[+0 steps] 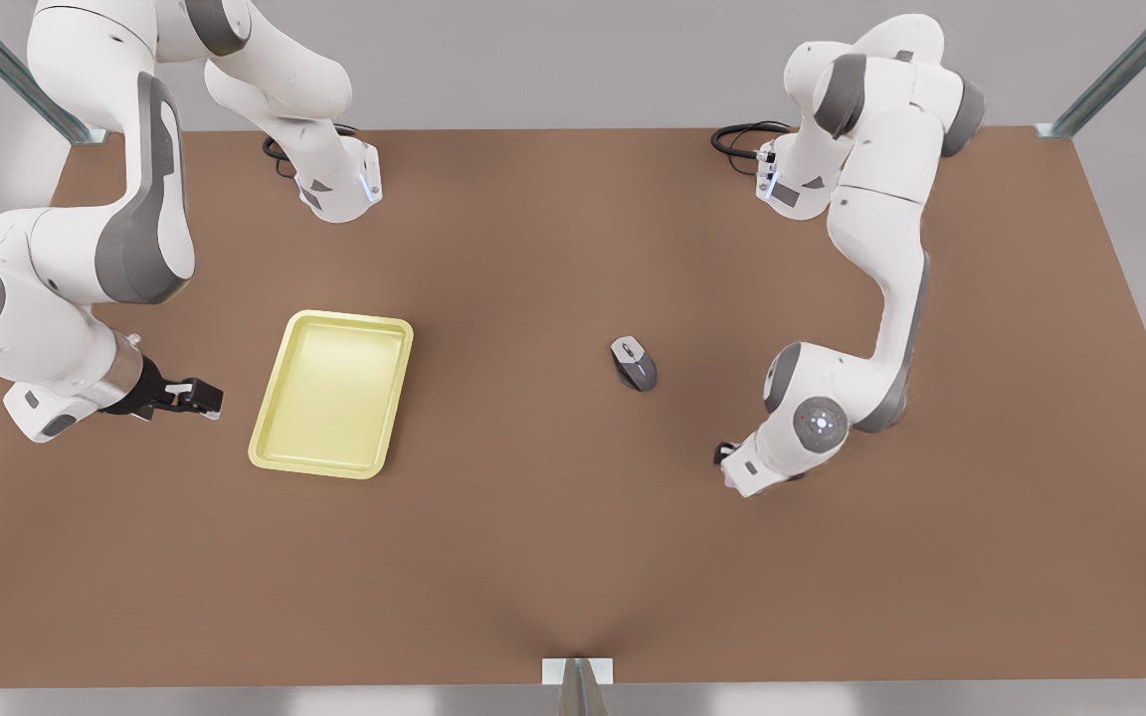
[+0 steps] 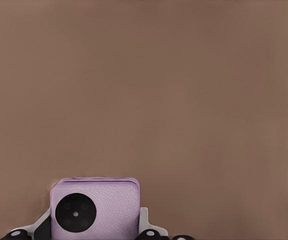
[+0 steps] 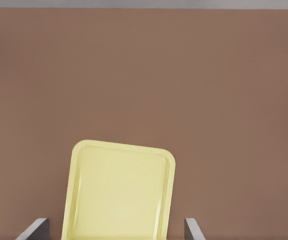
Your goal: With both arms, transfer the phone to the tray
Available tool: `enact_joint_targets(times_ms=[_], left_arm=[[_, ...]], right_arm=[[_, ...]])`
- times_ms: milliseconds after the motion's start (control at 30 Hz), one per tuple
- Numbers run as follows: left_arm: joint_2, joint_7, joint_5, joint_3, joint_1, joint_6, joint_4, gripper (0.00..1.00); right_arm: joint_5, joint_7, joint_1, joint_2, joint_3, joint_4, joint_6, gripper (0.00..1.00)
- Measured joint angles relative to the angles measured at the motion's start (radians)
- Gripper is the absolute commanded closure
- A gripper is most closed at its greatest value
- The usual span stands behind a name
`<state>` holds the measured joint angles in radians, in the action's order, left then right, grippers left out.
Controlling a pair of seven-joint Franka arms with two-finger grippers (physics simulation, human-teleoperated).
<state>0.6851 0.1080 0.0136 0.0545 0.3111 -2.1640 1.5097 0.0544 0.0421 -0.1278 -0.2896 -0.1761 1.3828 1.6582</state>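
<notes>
**Phone in hand, tray empty**

Found the phone (image 2: pixel 96 207) clamped edge-on between the fingers of the left tool (image 1: pixel 732 469), lilac face and black camera disc turned toward the wrist camera; saw a finger pressed to each of its sides. Placed that tool low over the worktop (image 1: pixel 553 517) at the front view's right, well apart from the tray (image 1: pixel 332 393); could not tell whether the phone was lifted clear of the surface or only touching it.

Judged the task early: pick-up apparently done, transfer and drop-off left. Reckoned that a carry toward the middle would be needed next, then probably a handover to the other arm, since the tray lay on the far side; flagged a slip of the smooth, flat case during any exchange as the main risk.

Found the right tool (image 1: pixel 197 398) waiting just beside the tray's edge at the front view's left, its fingers spread wide apart and holding nothing; saw it aimed along the tray's length in its own wrist view.

Checked the tray: pale yellow, shallow, raised rim, rounded corners; nothing in it. Noted a grey-and-black computer mouse (image 1: pixel 634 363) between tray and left tool, apart from both; treated it as an obstacle to skirt, not part of the job.
</notes>
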Motion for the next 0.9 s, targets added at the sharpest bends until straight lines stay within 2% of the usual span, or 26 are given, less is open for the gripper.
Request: enact_joint_targets(times_ms=[133,267,500,533,567,667,733,833,900], left_arm=[[0.143,0.164,0.003,0.010,0.171,0.093,-0.278,0.21],[0.246,0.329,0.039,0.012,0.308,0.134,-0.444,0.21],[0.362,0.565,0.071,0.014,0.399,0.059,-0.538,0.19],[0.374,0.591,0.073,0.014,0.407,0.042,-0.545,0.07],[0.381,0.616,0.075,0.013,0.412,0.025,-0.546,0.00],[0.381,0.682,0.078,0.012,0.412,-0.008,-0.542,0.00],[0.296,0.702,0.090,0.025,0.328,0.045,-0.535,0.00],[0.013,0.628,0.092,0.011,-0.021,0.327,-0.536,0.00],[-0.107,0.551,0.050,-0.017,-0.160,0.509,-0.513,0.00]], right_arm=[[-0.003,0.000,0.000,0.002,0.000,-0.011,0.002,0.00],[-0.011,0.001,-0.002,0.009,0.000,-0.009,0.004,0.00],[-0.014,0.001,-0.001,0.003,0.000,-0.007,0.012,0.00],[-0.014,0.001,-0.001,0.003,0.000,-0.007,0.013,0.00],[-0.014,0.001,-0.001,0.002,0.000,-0.006,0.014,0.00],[-0.014,0.001,0.000,0.002,0.000,-0.007,0.017,0.00],[-0.014,0.001,0.004,0.002,0.000,-0.008,0.019,0.00],[-0.014,0.001,0.002,0.002,-0.001,-0.009,0.021,0.00],[-0.015,0.001,0.003,0.001,-0.001,-0.010,0.022,0.00]])
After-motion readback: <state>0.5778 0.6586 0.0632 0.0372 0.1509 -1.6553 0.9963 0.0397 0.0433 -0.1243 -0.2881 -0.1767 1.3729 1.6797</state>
